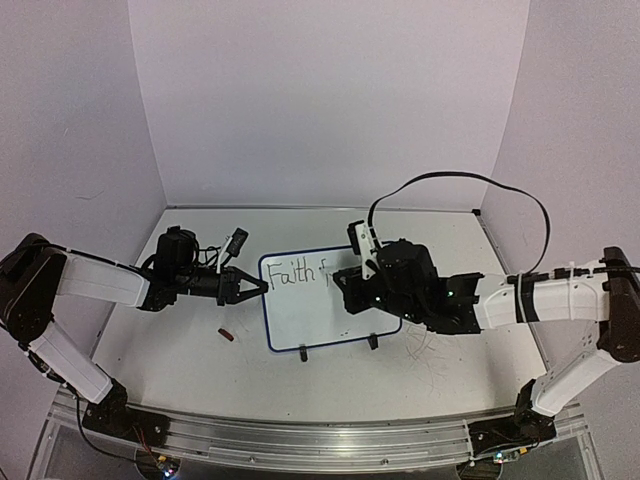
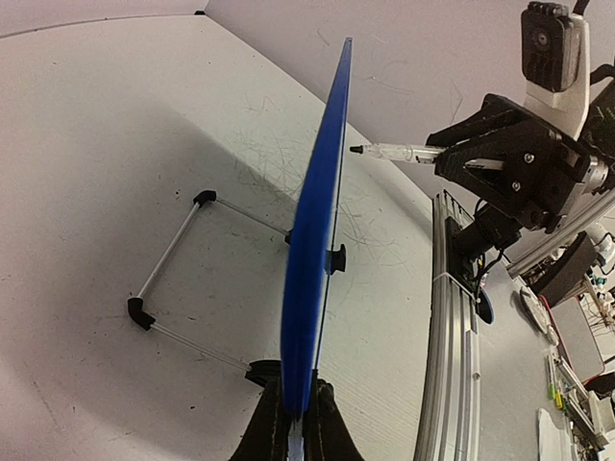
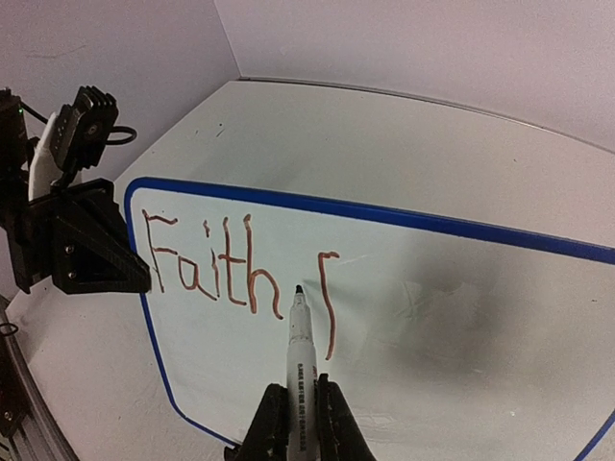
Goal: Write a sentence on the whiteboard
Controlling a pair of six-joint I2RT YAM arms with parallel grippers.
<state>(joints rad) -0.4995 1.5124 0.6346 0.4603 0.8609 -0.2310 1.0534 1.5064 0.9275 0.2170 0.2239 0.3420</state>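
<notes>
The whiteboard (image 1: 310, 300) stands on its two black feet mid-table, blue-rimmed. My left gripper (image 1: 262, 287) is shut on its left edge; in the left wrist view the blue rim (image 2: 312, 259) runs edge-on between the fingers. On the board (image 3: 432, 317) the sentence (image 3: 216, 264) reads "Faith" plus the stem of an "f", in reddish-brown strokes. My right gripper (image 3: 300, 423) is shut on a white marker (image 3: 299, 355), tip just left of the "f" stem, close to the board. The marker also shows in the left wrist view (image 2: 394, 152).
A small dark red marker cap (image 1: 226, 335) lies on the table left of the board. The board's wire stand (image 2: 173, 279) sticks out behind it. Grey scuffs mark the tabletop (image 1: 430, 350). An aluminium rail (image 1: 300, 440) runs along the near edge.
</notes>
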